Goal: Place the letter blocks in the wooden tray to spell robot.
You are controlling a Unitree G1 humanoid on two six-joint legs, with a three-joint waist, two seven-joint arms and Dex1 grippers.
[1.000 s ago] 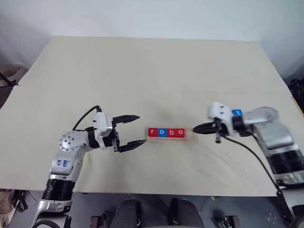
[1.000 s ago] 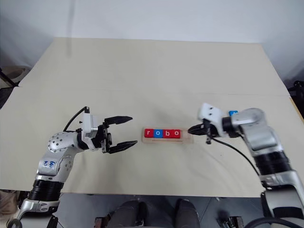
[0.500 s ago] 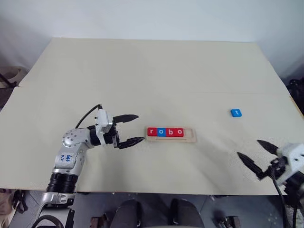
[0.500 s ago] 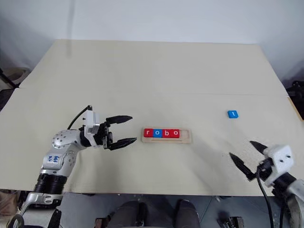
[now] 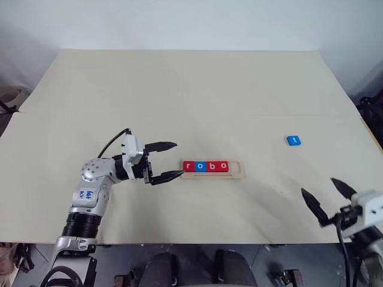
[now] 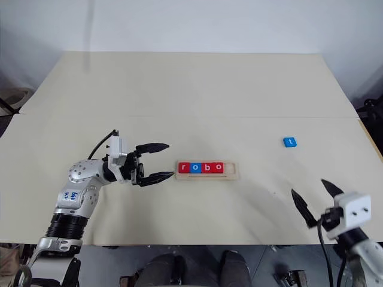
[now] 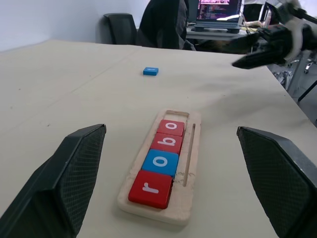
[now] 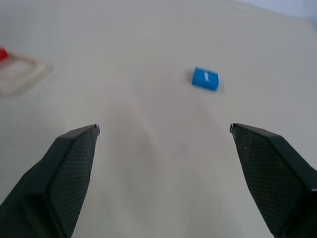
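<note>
Your beige table (image 5: 191,89) carries the wooden tray (image 5: 237,175) mid-front holding r-o-b-o; the blue t block (image 5: 293,140) lies toward the right edge. Left gripper (image 5: 169,160) and right gripper (image 5: 328,197) both gape, holding nothing.

A cream table (image 5: 179,89) bears the wooden tray (image 5: 213,173) and a blue block (image 5: 293,140).

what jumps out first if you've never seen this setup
The wooden tray at mid-table, where four red and blue blocks spell "robo" with one free slot at its right end. Next, the lone blue t block lying apart, far to the tray's right. Then the two open grippers: the left gripper just off the tray's left end, the right gripper at the table's near right edge.
</note>
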